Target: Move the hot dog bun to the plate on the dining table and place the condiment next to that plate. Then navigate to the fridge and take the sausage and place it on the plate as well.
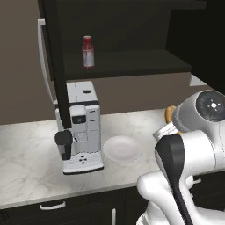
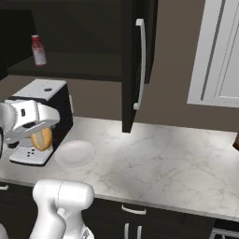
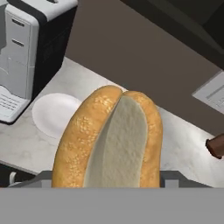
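The hot dog bun (image 3: pixel 109 140), golden and split down its pale middle, is held above the marble kitchen counter (image 3: pixel 183 148) with my gripper (image 3: pixel 107 181) shut on it. From the right base view the bun (image 2: pixel 41 138) hangs under the white hand, in front of the coffee machine; my gripper (image 2: pixel 41 133) is at its sides. In the left base view an orange edge of the bun (image 1: pixel 169 113) shows behind the arm's wrist. The condiment (image 1: pixel 88 52), a red bottle with a pale label, stands upright on the open cabinet's shelf (image 2: pixel 38 50), above and behind the coffee machine.
A white and black coffee machine (image 1: pixel 79 132) stands on the counter (image 1: pixel 26 154), with a plain all-white plate (image 1: pixel 121 148) to its right. A black cabinet door (image 2: pixel 135 60) hangs open over the counter. A brown object (image 3: pixel 216 146) sits at the counter's right end.
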You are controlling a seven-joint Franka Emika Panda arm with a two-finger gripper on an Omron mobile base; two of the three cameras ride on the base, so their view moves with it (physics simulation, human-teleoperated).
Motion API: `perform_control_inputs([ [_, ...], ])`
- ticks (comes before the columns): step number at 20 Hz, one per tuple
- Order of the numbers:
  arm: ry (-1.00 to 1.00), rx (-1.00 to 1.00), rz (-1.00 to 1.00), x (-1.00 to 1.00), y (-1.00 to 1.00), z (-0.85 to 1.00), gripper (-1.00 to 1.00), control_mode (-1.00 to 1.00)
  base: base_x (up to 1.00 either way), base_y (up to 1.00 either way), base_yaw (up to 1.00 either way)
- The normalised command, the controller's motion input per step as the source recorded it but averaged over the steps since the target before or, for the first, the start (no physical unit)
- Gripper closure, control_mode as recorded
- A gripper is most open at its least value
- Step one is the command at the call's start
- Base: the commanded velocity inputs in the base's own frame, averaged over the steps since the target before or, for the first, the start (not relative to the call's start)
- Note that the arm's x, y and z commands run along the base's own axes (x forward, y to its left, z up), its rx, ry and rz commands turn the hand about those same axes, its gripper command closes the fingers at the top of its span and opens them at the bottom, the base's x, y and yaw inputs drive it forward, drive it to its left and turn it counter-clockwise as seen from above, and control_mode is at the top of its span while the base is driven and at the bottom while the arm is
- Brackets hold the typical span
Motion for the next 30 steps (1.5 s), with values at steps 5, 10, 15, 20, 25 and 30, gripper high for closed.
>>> perform_control_inputs([
  [5,-0.01,0.01,-0.07,-0.16,0.0,-0.01,1.0,-1.0,0.0,0.0,0.0],
  [10,0.0,0.0,0.0,0.0,0.0,0.0,1.0,1.0,-0.14,0.2,-0.16],
  [15,0.0,0.0,0.0,0.0,0.0,0.0,1.0,1.0,-0.42,0.25,-0.72],
  [20,0.0,0.0,0.0,0.0,0.0,0.0,1.0,1.0,-0.39,0.08,-0.89],
  [25,0.0,0.0,0.0,0.0,0.0,0.0,1.0,1.0,-0.35,0.04,-0.93],
  [30,0.0,0.0,0.0,0.0,0.0,0.0,1.0,1.0,-0.28,0.03,-0.95],
])
